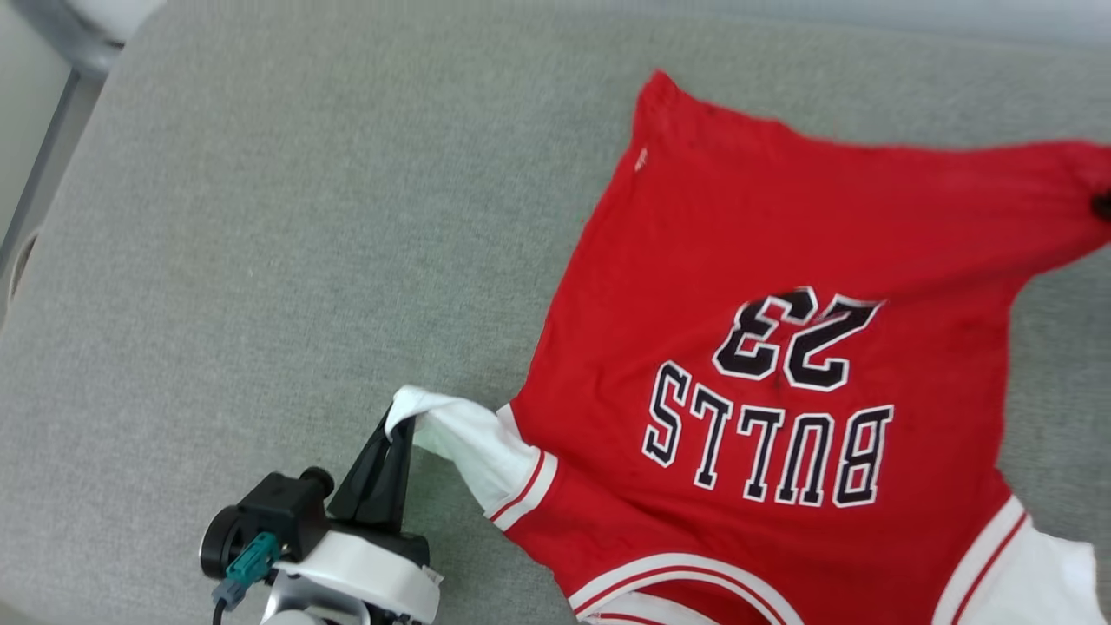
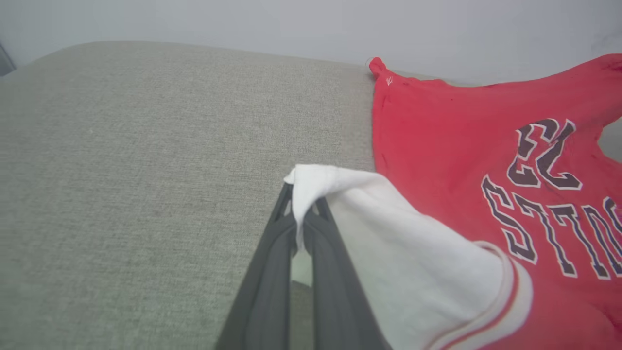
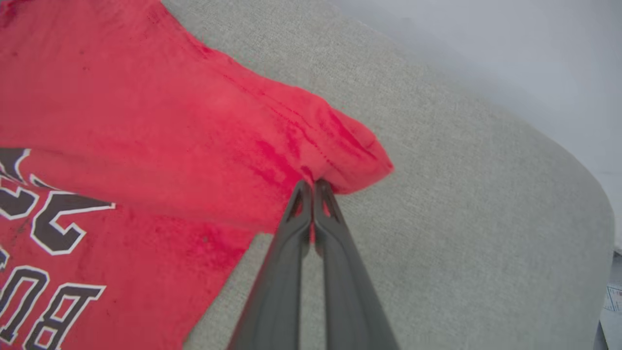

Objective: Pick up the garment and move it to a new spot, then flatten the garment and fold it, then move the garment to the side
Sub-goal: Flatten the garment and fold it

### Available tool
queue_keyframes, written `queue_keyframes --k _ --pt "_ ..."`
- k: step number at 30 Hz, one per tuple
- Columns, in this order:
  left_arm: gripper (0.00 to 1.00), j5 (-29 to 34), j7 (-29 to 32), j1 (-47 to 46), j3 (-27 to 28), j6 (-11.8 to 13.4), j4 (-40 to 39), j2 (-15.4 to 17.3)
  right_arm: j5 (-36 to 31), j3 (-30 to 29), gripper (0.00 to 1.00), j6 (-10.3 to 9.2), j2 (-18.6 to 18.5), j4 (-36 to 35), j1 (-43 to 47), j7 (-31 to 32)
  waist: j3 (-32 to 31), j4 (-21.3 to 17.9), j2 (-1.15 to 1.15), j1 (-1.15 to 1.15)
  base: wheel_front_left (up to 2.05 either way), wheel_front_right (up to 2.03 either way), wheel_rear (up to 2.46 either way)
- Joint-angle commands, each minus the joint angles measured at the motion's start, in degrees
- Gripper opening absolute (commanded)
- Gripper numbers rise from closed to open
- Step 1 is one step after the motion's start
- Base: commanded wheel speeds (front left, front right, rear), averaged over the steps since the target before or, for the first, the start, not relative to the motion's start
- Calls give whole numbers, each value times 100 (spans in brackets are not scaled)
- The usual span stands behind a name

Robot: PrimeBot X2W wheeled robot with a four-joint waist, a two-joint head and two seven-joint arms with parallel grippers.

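The garment (image 1: 738, 260) is a red jersey with black "BULLS" and "23" lettering, spread over the right half of a grey cushioned surface (image 1: 260, 260), its lettering upside down in the head view. My left gripper (image 1: 397, 430) is shut on the tip of the white left sleeve (image 2: 388, 233), drawn out toward the upper left. In the left wrist view the left gripper (image 2: 296, 194) pinches that white cloth. My right gripper (image 3: 312, 183) is shut on a red bottom corner of the garment (image 3: 194, 121), which bunches at the fingertips. A dark tip shows at the head view's right edge (image 1: 1102, 206).
The grey surface stretches open to the left of the jersey. Its far edge (image 2: 194, 46) meets a pale wall. A pale frame (image 1: 52, 130) stands beyond the upper left corner. The surface's right edge (image 3: 602, 233) curves down.
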Motion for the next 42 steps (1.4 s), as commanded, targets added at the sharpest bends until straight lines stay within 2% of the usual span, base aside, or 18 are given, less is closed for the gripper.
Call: queue_keyframes --k 1,6,12,16,24,31,35,36,37,42 --pt "0 14 -41 89 25 30 14 39 86 0 0 -5 -134 -138 245 -88 -300 -186 0 0 0 0 0" --pt "0 -25 -36 324 120 96 7 114 406 -325 0 -5 -413 -660 1343 -399 -613 -332 0 0 0 0 0" --pt "0 -69 -6 579 185 179 -28 200 405 -1034 0 -5 -365 -1093 2795 -466 -923 -491 0 0 0 0 0" --pt "0 -77 37 710 200 226 -54 246 338 -1612 0 -5 -178 -1369 3687 -378 -1079 -572 0 0 0 0 0" --pt "0 -130 74 862 217 302 -105 305 110 -2508 0 -5 544 -1730 5282 -99 -1205 -686 0 0 0 0 0" --pt "0 -144 100 851 208 330 -114 349 28 -2592 0 -5 1177 -1598 6229 195 -1177 -710 0 0 0 0 0" --pt "0 -135 100 830 185 343 -101 360 -84 -2582 0 -5 1402 -1412 6276 -18 -1161 -723 0 0 0 0 0" --pt "0 -137 99 828 180 349 -101 362 -94 -2613 47 -5 1463 -1391 6221 -120 -1161 -728 0 0 0 0 0" --pt "0 -141 100 831 180 355 -102 366 -105 -2635 100 -5 1479 -1405 6146 -199 -1165 -735 0 0 0 0 0" --pt "0 -150 103 872 162 385 -116 383 -225 -2909 100 -5 1338 -1707 5827 -544 -1212 -765 0 0 0 0 0"
